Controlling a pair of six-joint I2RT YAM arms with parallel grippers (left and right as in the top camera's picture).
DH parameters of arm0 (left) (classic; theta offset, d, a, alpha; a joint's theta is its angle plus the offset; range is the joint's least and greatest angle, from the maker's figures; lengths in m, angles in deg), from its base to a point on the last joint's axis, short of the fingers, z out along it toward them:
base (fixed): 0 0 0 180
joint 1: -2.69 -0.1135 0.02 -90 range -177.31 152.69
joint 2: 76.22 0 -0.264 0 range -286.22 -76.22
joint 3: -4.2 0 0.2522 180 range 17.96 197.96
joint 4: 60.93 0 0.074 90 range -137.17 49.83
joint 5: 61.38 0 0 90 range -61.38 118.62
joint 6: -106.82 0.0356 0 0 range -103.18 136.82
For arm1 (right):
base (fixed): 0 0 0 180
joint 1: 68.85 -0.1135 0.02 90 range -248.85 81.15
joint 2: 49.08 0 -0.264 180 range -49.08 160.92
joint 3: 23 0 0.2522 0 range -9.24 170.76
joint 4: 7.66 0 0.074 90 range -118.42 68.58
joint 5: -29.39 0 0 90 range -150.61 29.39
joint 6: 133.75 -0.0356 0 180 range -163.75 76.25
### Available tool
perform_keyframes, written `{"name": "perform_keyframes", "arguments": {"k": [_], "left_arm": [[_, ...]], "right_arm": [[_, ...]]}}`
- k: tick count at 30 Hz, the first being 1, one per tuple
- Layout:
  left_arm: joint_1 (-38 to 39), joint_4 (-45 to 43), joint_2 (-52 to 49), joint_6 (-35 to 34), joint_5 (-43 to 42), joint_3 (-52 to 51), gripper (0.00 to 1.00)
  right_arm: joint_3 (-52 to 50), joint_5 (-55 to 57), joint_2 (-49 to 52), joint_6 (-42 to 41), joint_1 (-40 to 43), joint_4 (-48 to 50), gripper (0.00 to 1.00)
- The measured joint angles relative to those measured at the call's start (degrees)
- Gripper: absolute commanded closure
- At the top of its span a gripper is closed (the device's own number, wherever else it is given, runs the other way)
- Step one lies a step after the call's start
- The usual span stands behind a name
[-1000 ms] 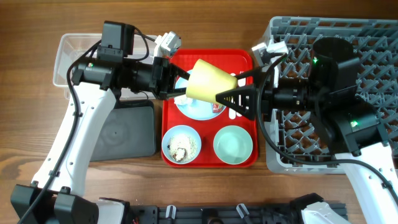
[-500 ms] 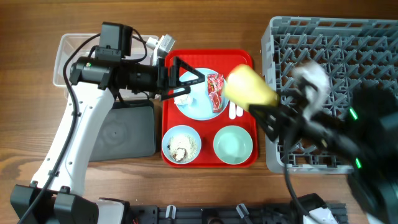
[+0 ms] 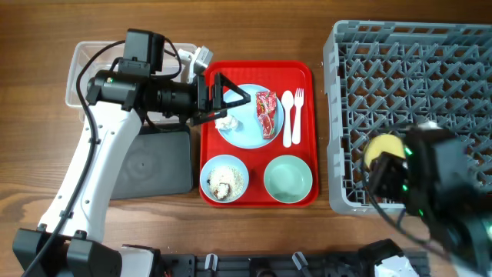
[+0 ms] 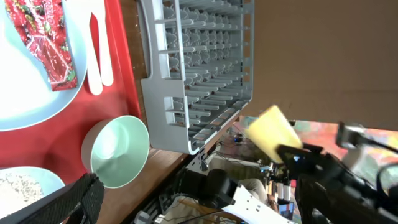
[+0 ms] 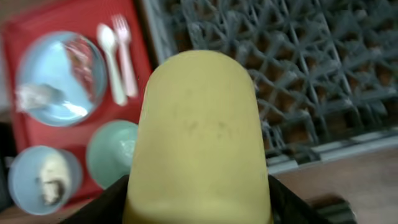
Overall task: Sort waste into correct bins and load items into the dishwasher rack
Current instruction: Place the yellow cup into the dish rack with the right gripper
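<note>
Closest, the yellow cup [image 5: 199, 137] is clasped by the right gripper [image 5: 199, 202] above a near corner of the dishwasher rack [image 3: 430, 69]. It should be lowered level and seated in the lattice before being let go. Farther off, the left gripper [image 3: 229, 97] is spread open over the plate [image 3: 242, 131].

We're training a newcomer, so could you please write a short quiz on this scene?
1. True or false: the wrapper lies on the plate.
2. What does the right gripper hold? A spoon, B cup, C green bowl.
3. Which bowl holds the rice scraps?
Key: 1 true; 2 B; 3 the blue bowl.
</note>
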Motion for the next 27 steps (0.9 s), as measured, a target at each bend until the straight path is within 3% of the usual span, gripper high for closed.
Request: {"name": "perform_keyframes", "arguments": {"k": [13,21,27], "left_arm": [[0.00,1.95,0.00,0.00,0.57,0.00,0.00],[0.00,2.14,0.00,0.00,0.57,0.00,0.00],[0.00,2.14,0.00,0.00,0.57,0.00,0.00]], "right_arm": [[0.02,-0.39,21.05,1.31,2.19,0.42,0.37],[0.00,-7.45,22.05,10.73,13.49,3.54,0.36],[-3.89,-12.52,22.25,16.61,15.74,5.81,0.36]]}}
